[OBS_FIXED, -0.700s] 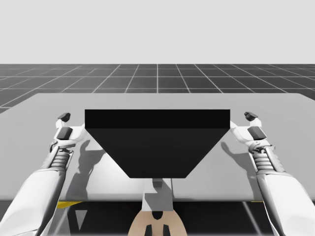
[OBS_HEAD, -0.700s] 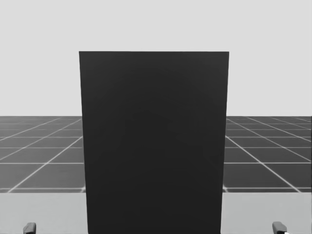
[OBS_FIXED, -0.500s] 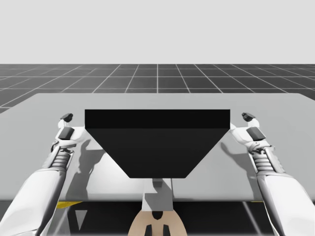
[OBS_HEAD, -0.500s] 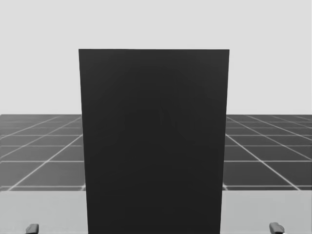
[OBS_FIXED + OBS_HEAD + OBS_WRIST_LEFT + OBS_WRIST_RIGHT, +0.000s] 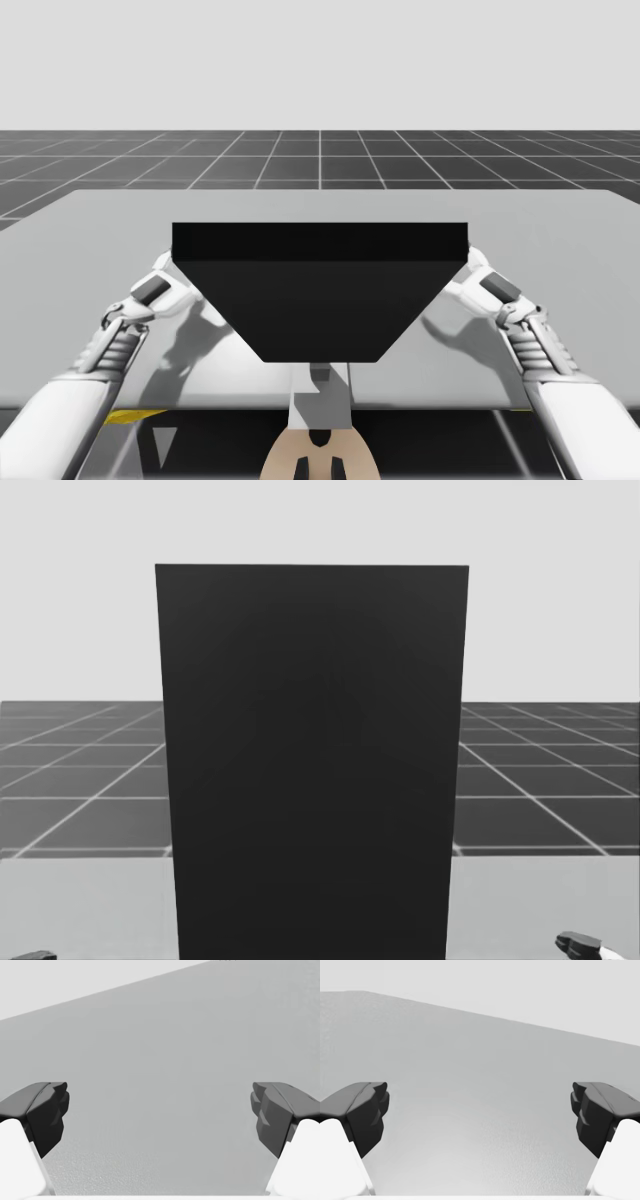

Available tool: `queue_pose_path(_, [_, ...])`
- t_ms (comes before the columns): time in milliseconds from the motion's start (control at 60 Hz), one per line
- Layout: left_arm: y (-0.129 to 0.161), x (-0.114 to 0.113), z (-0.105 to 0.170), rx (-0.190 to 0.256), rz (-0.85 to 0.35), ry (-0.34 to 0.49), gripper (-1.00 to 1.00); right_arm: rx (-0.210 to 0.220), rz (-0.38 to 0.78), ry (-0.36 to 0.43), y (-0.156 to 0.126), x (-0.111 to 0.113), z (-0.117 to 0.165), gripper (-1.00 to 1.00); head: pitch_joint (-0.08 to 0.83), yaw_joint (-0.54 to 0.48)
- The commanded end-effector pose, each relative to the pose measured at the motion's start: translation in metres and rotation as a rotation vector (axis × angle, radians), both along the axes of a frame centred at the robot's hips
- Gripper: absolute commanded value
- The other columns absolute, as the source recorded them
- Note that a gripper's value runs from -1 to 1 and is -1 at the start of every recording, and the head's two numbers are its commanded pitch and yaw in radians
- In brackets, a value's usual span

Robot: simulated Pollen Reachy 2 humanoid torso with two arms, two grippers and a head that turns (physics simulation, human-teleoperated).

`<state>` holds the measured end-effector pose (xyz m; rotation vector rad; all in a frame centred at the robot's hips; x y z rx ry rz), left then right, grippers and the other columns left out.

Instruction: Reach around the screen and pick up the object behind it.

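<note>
Screen (image 5: 310, 760), matte blk slab; left gripper (image 5: 160, 1110), right gripper (image 5: 480, 1110) jaws apart; grainy grey table (image 5: 560, 215).

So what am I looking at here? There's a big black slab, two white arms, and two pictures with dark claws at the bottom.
It is a simulated robot with a human-like upper body at a grey table. It has two arms, each ending in a two-finger gripper. The high view looks down from a camera above the table. There the left arm and right arm come in from below, on either side of an upright black screen. The head view is from the robot's head, facing that screen, which hides whatever lies behind it. The wrist views come from cameras on the hands. The dark claws in them are the fingers of the left gripper and the right gripper. Both are open and hold nothing, with bare tabletop ahead of them.
</note>
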<state>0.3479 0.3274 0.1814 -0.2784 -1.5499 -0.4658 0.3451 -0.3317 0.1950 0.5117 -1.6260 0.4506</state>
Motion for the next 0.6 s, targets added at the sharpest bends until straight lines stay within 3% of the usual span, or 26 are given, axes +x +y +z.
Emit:
queue_pose_path(17, [-0.026, -0.023, 0.007, 0.011, -0.25, -0.002, -1.0, 0.007, 0.202, -0.028, 0.016, -0.012, 0.0, -1.0, 0.02, -0.02])
queue_pose_path(217, [-0.047, -0.042, 0.01, 0.049, -0.399, -0.031, -1.0, 0.002, 0.341, -0.068, 0.027, -0.023, -0.002, -1.0, 0.028, -0.02])
queue_pose_path(367, [-0.062, -0.051, 0.009, 0.052, -0.488, -0.003, -1.0, 0.005, 0.438, -0.078, 0.037, -0.029, -0.005, -1.0, 0.037, -0.02])
queue_pose_path(483, [-0.077, -0.057, 0.005, 0.089, -0.541, 0.008, -1.0, -0.018, 0.477, -0.063, 0.042, -0.032, -0.01, -1.0, 0.047, -0.03])
queue_pose_path(600, [-0.088, -0.061, 0.002, 0.099, -0.576, 0.01, -1.0, -0.04, 0.445, -0.052, 0.046, -0.024, -0.023, -1.0, 0.058, -0.03])
